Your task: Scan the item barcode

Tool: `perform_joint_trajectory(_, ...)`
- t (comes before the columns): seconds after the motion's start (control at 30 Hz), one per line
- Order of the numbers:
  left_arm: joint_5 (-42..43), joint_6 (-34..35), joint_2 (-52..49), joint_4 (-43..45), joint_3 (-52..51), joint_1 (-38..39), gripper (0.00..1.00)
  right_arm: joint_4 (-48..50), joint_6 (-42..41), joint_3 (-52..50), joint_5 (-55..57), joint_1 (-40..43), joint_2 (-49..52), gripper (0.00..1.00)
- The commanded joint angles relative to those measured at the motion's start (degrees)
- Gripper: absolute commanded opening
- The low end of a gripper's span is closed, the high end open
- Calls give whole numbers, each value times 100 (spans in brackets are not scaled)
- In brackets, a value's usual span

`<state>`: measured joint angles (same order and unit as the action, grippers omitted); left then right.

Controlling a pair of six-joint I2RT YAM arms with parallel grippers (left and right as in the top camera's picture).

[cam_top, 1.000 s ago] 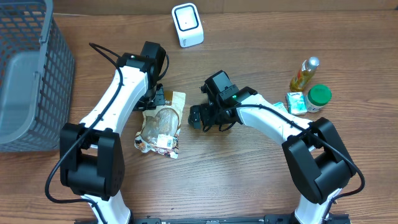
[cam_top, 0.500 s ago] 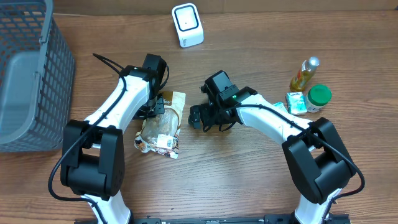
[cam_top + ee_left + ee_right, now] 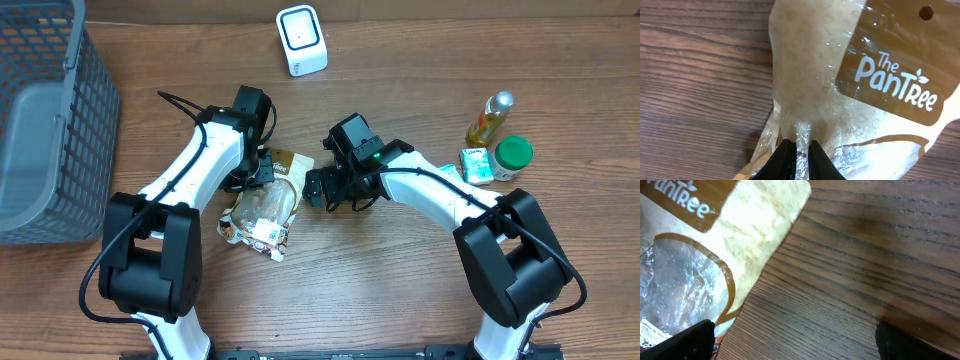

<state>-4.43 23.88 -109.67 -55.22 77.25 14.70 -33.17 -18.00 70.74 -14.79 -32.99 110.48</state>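
Left gripper [image 3: 796,150] pressed on top of the clear-and-brown plastic snack pouch [image 3: 265,205]: light, floppy, slippery. The stiffer brown header [image 3: 895,85] looks a safer hold. Right gripper [image 3: 318,188] spread wide, empty.

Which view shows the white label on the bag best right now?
Overhead: the white label lies whole at the near end of the bag. Right wrist catches only its corner at the frame's lower left; left wrist shows none of it, just the brand print.

Left pincer [image 3: 800,146] pinched nearly closed; right pincer [image 3: 792,340] spread wide; arms angled inward.
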Motion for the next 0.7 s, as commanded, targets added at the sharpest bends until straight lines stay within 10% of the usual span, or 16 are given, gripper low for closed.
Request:
perform_joint_trajectory(0.0,219,22,26,-17,-28,90,15,-35,-24,-28,22,13,-20,100)
perform_joint_trajectory(0.67,1014,-184,26,181,-28,798,13,-529,-282,-28,-243,957,-24,100)
